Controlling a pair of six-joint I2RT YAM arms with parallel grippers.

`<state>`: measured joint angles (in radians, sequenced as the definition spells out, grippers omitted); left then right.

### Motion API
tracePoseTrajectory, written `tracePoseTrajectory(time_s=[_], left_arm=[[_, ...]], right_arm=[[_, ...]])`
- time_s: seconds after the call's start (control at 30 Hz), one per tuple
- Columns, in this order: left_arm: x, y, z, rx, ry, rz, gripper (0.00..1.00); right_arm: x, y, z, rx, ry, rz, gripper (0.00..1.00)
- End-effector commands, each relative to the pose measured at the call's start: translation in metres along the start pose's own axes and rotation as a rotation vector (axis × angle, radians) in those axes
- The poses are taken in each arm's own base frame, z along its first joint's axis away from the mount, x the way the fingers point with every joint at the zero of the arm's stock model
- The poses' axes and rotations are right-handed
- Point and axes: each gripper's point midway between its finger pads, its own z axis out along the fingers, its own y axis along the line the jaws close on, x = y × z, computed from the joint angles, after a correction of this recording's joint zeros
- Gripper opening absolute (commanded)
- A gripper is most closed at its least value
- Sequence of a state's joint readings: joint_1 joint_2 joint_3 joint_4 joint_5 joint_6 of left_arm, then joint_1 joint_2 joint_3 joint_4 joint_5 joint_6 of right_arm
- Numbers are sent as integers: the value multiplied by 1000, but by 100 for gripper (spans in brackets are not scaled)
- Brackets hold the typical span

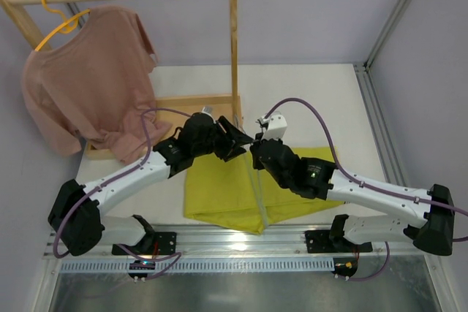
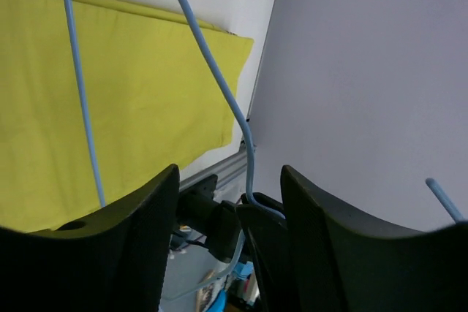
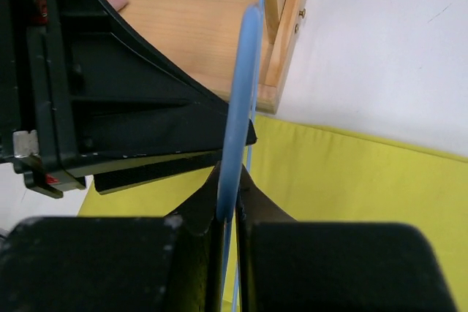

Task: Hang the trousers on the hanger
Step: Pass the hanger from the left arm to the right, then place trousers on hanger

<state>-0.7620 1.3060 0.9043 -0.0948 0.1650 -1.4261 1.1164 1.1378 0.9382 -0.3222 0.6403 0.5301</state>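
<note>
The yellow-green trousers [image 1: 219, 191] lie folded flat on the table between the two arms. The hanger [image 1: 258, 189] is a thin light-blue wire held up over them. My right gripper [image 3: 230, 206] is shut on the hanger [image 3: 240, 93], the wire pinched between its fingertips above the trousers [image 3: 358, 180]. My left gripper [image 2: 230, 180] is open. The hanger [image 2: 219, 85] wire runs through the gap between the left gripper's fingers without touching them, above the trousers [image 2: 139, 85]. In the top view the left gripper [image 1: 240, 139] and right gripper [image 1: 256, 153] meet tip to tip.
A wooden clothes rack [image 1: 234, 42] stands at the back left, its base board [image 3: 197, 27] just beyond the grippers. A dusty-pink T-shirt [image 1: 91, 78] hangs there on a yellow hanger [image 1: 58, 16]. A small white box [image 1: 276, 125] is fixed to the right arm. A metal rail [image 1: 234, 239] edges the table.
</note>
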Motion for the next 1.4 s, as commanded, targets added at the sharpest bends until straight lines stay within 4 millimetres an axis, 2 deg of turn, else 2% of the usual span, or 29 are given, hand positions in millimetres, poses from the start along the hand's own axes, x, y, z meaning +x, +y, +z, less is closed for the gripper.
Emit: tracePoseTrajectory(time_s=[0.0, 0.03, 0.07, 0.27, 0.33, 0.4, 0.43, 0.47, 0.5, 0.57, 0.6, 0.63, 0.67, 0.77, 0.83, 0.87, 1.07, 1.1, 1.27, 1.37], left_arm=[[-14, -21, -21, 23, -79, 55, 60], [-14, -22, -22, 24, -79, 61, 70], [-14, -23, -24, 25, -79, 76, 72], [-9, 9, -31, -55, -56, 123, 79], [-17, 22, -33, -87, -55, 146, 79], [-41, 34, -38, -124, -79, 188, 79], [-46, 51, -43, -192, -68, 185, 79], [-55, 58, -47, -217, -75, 179, 79], [-74, 66, -55, -239, -107, 154, 78], [-89, 82, -69, -295, -131, 155, 78], [-91, 85, -76, -306, -150, 169, 79], [-91, 98, -83, -361, -160, 177, 79], [-98, 107, -88, -406, -205, 184, 79], [-91, 139, -93, -486, -205, 164, 82], [-87, 166, -95, -553, -207, 142, 84], [-85, 173, -95, -566, -209, 125, 84], [-86, 200, -97, -624, -250, 96, 83], [-88, 202, -97, -632, -263, 99, 81], [-87, 221, -100, -686, -299, 51, 74], [-74, 240, -97, -681, -294, -41, 65]], right_arm=[[-17, -2, -12, -3, -42, 73, 4], [-15, -4, -14, 4, -31, 96, 4], [-10, -8, -17, 4, -17, 96, 4], [38, -48, -30, 62, 31, 167, 4], [39, -45, -32, 40, 20, 241, 4], [45, -43, -27, 39, 18, 281, 4], [49, -45, -24, 52, 14, 296, 4], [55, -47, -20, 69, 15, 313, 4], [55, -45, -17, 67, 11, 317, 4], [60, -39, -9, 74, 25, 301, 4], [62, -38, -6, 79, 35, 292, 4], [63, -37, -3, 103, 39, 285, 4], [66, -43, -3, 147, 36, 292, 4], [74, -62, -7, 230, 23, 330, 4], [78, -67, -9, 233, 20, 346, 4], [78, -71, -13, 236, 16, 348, 4], [92, -96, -25, 281, 22, 340, 4], [91, -97, -28, 274, 17, 351, 4], [118, -105, -27, 276, 60, 367, 4], [125, -110, -29, 289, 69, 382, 4]])
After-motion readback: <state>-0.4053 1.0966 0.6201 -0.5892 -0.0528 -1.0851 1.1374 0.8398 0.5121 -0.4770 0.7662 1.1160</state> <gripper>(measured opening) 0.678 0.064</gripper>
